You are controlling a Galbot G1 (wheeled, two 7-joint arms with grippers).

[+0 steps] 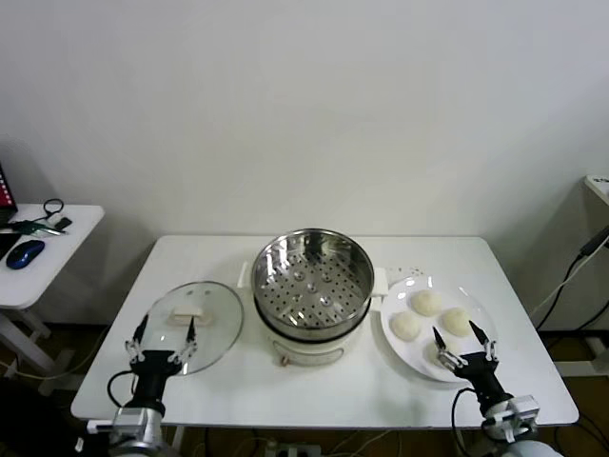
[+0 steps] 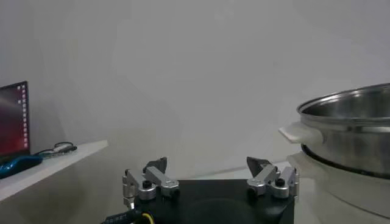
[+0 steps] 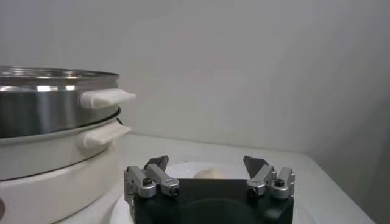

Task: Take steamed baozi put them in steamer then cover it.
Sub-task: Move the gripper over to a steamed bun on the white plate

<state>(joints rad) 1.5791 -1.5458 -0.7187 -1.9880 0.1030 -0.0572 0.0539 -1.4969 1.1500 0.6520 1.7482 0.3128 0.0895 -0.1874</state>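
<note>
The steamer [image 1: 312,286], a shiny steel pot with a perforated floor on a white base, stands uncovered at the table's centre. Its side also fills an edge of each wrist view, steamer [image 2: 353,131] and steamer [image 3: 55,103]. Left of it the glass cover [image 1: 214,319] lies flat, cream handle [image 1: 187,312] up. Several pale baozi [image 1: 427,302] rest on a white plate [image 1: 416,354] to the right. My left gripper [image 1: 166,328] [image 2: 208,165] stands open at the cover's near edge, holding nothing. My right gripper [image 1: 455,333] [image 3: 206,163] is open and empty over the plate's near side, one baozi [image 3: 207,173] just beyond it.
A small white side table [image 1: 57,238] with a blue mouse [image 1: 26,253] and cables stands off to the left, a screen [image 2: 13,119] at its edge. The work table's front edge [image 1: 324,414] runs just ahead of both wrists. A cable [image 1: 571,276] hangs at the right.
</note>
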